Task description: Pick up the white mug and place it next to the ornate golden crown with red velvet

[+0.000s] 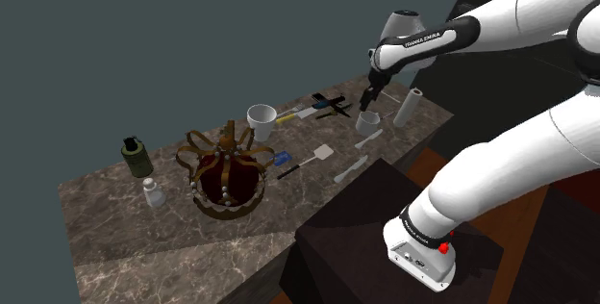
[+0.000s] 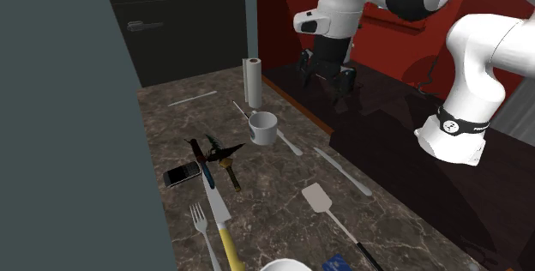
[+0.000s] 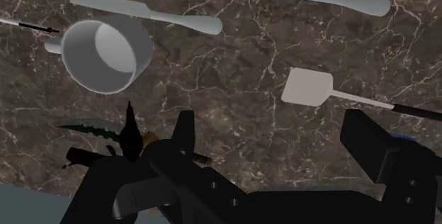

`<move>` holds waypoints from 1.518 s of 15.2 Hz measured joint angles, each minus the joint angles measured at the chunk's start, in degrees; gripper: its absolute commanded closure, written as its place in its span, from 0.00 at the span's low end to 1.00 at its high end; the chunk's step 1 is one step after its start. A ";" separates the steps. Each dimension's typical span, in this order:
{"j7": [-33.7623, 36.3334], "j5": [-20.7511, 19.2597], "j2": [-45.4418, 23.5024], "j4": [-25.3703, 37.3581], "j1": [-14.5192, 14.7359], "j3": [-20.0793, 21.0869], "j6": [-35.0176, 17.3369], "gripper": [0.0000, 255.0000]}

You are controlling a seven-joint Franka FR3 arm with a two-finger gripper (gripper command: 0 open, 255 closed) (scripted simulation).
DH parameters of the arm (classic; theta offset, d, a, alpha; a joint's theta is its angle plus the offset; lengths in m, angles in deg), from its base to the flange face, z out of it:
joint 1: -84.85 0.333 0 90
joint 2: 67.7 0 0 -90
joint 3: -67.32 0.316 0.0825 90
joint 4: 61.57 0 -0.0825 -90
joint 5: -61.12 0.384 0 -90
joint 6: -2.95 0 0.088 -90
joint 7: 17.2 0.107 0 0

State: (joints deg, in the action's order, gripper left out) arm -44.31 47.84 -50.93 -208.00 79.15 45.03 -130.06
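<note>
The white mug (image 1: 367, 121) stands upright on the marble counter (image 1: 106, 215), near its end closest to the arm. It is also in the second exterior view as the mug (image 2: 262, 128), and in the wrist view as the mug (image 3: 106, 54), its mouth showing. My gripper (image 1: 371, 100) hangs open above it, not touching. The black fingers (image 3: 183, 134) stand wide apart with nothing between them, and the mug lies ahead of the gripper (image 3: 280, 144), off to one side. The gripper (image 2: 326, 78) is well above the counter. The golden crown (image 1: 226, 172) with dark red lining sits mid-counter.
A white cup (image 1: 262, 119) stands behind the crown. Around the mug lie a paper roll (image 2: 252, 81), a spatula (image 3: 308, 88), table knives (image 3: 149, 11), dark daggers, a phone (image 2: 182, 174) and a fork (image 2: 201, 226). A green bottle (image 1: 137, 156) stands at the far end.
</note>
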 measured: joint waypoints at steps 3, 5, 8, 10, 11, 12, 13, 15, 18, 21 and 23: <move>-4.46 2.58 -6.87 2.13 0.17 -2.95 -4.65 0.00; -7.69 4.76 -10.73 2.88 0.03 -4.56 -7.51 0.00; -14.33 10.41 -18.30 5.83 -0.57 -6.36 -11.37 0.00; -19.14 15.23 -23.78 8.68 -1.63 -6.32 -13.17 0.00; -21.48 17.67 -26.48 10.08 -2.47 -5.93 -14.05 0.00; -23.85 20.04 -29.11 11.11 -3.57 -5.35 -15.23 0.00; -26.04 22.03 -31.45 12.73 -4.85 -4.76 -15.53 0.00; -29.58 25.35 -35.77 15.75 -7.35 -3.31 -16.21 0.00; -33.08 28.52 -40.36 18.76 -10.34 -1.43 -17.24 0.00; -34.30 30.20 -42.97 19.80 -11.54 -0.05 -18.66 0.00; -35.03 31.13 -44.28 19.89 -12.23 0.74 -19.86 0.00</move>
State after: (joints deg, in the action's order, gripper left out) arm -79.34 78.97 -95.21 -188.11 66.93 45.78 -149.92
